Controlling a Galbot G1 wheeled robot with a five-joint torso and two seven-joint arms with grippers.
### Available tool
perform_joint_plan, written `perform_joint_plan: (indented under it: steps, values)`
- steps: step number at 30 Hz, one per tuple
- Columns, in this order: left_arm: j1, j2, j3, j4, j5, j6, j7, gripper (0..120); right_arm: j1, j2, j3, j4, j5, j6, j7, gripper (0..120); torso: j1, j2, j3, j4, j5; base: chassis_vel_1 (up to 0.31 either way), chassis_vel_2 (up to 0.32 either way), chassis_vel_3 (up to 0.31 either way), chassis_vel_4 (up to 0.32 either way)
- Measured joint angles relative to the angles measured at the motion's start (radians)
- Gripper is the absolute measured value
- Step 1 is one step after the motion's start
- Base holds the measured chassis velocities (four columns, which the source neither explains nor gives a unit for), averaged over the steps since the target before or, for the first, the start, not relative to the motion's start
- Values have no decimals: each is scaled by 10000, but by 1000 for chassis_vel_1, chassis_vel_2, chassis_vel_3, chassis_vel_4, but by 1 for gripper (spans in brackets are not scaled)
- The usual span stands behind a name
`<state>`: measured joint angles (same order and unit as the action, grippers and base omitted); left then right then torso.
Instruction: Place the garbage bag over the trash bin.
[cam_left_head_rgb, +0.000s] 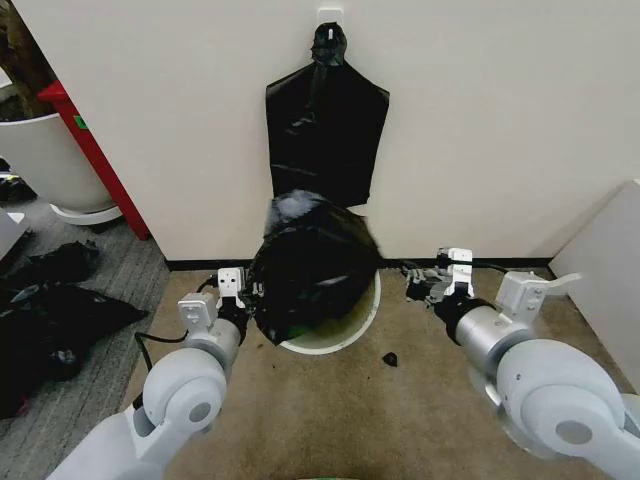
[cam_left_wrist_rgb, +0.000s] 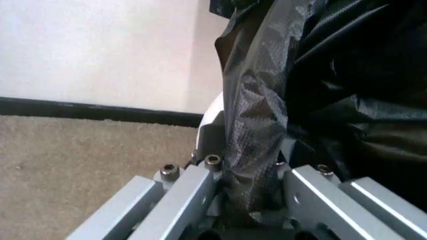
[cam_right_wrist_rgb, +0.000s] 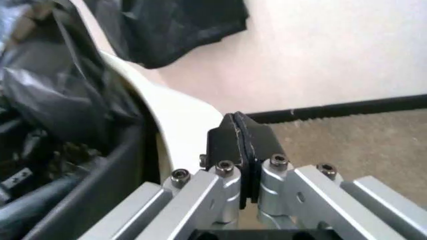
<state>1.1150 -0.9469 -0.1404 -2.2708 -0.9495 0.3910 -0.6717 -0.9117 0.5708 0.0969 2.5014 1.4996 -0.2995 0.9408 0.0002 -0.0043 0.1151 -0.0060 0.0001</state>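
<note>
The glossy black garbage bag (cam_left_head_rgb: 315, 265) bulges over the cream-white trash bin (cam_left_head_rgb: 340, 340) against the wall, hiding most of its rim. My left gripper (cam_left_head_rgb: 250, 296) is at the bag's left side. In the left wrist view it (cam_left_wrist_rgb: 250, 175) is shut on a gathered fold of the bag (cam_left_wrist_rgb: 257, 120), with the bin's white wall (cam_left_wrist_rgb: 210, 120) just behind. My right gripper (cam_left_head_rgb: 420, 287) sits to the right of the bin. In the right wrist view it (cam_right_wrist_rgb: 240, 145) is shut, black pads together with nothing between them, beside the bin's rim (cam_right_wrist_rgb: 180, 120) and the bag (cam_right_wrist_rgb: 60, 100).
A bunch of black bags (cam_left_head_rgb: 325, 130) hangs on the wall above the bin. Black plastic heaps (cam_left_head_rgb: 50, 300) lie on grey carpet at left, near a large white tub (cam_left_head_rgb: 50, 160) and a red post (cam_left_head_rgb: 95, 150). A small black scrap (cam_left_head_rgb: 390, 358) lies on the floor. A white panel (cam_left_head_rgb: 610, 270) stands at right.
</note>
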Motion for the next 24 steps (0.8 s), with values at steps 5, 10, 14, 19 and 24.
perform_joint_plan:
  steps: [5, 10, 14, 19, 24]
  values:
    - [25, -142, -9, 51, 137, -53, 100, 0, 72, -116, 691, -19, 339, -306, 30, 0, 0, 0, 0, -1, 1, 0, 0, 0, 0]
    - [92, -155, 155, 183, 713, -225, 470, 0, 379, -212, 943, -10, 496, -233, -522, 10, 0, 0, 0, 2, -2, 0, 0, 0, 0]
    - [112, -93, 377, 184, 999, -267, 670, 0, 504, -291, 678, -10, -389, -246, -1680, 23, 0, 0, 0, -1, 0, 0, 0, 0, 0]
    - [-91, 101, 555, 237, 1326, -292, 833, 0, 865, -77, 185, -10, -1049, -587, -2787, 41, 0, 0, 0, 1, -1, 0, 0, 0, 0]
    - [-251, 253, 553, 262, 1628, -387, 955, 0, 703, 50, -118, -11, -1446, -1013, -2820, 60, 0, 0, 0, -1, -1, 0, 0, 0, 0]
